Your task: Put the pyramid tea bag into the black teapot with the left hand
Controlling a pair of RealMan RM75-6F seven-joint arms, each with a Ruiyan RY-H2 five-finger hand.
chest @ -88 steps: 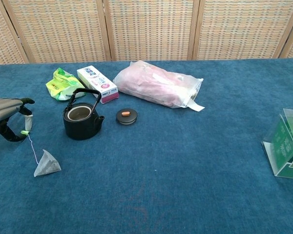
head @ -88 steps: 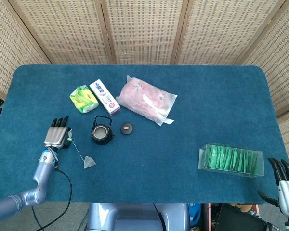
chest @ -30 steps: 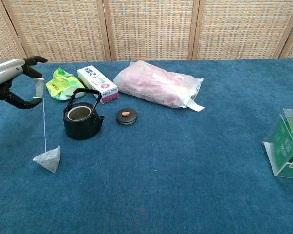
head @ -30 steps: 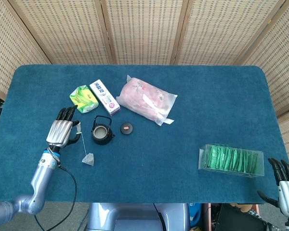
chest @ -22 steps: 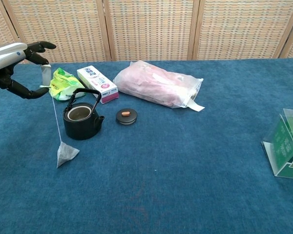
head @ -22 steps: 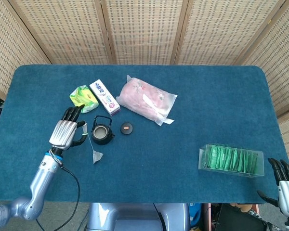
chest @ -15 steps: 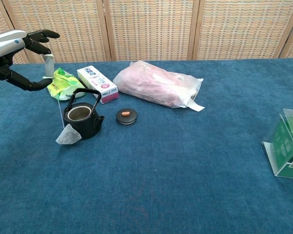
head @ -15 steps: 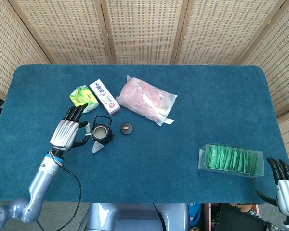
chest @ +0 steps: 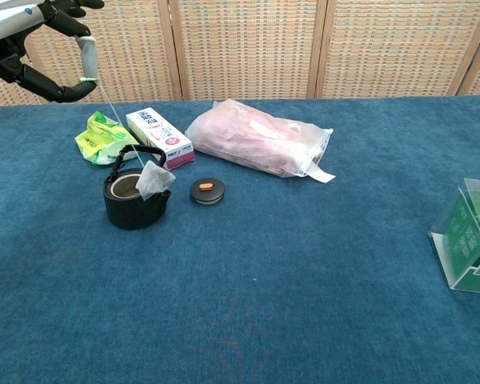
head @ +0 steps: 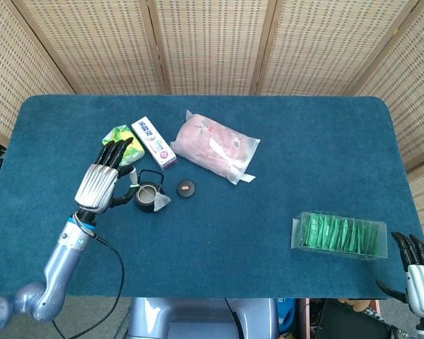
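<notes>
One step left: your left robot hand (chest: 44, 48) pinches the tag w/ pyramid tea bag (chest: 154, 179) dangling at black teapot (chest: 134, 198) rim. Centre it, lower.

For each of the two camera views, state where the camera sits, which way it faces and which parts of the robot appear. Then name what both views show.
Head view: high above the near edge, looking down on the table; shows the left hand with its arm, and the right hand.
Chest view: low at the near edge, looking across to the screens; shows only the left hand.
Shared: black teapot, pyramid tea bag, teapot lid.
</notes>
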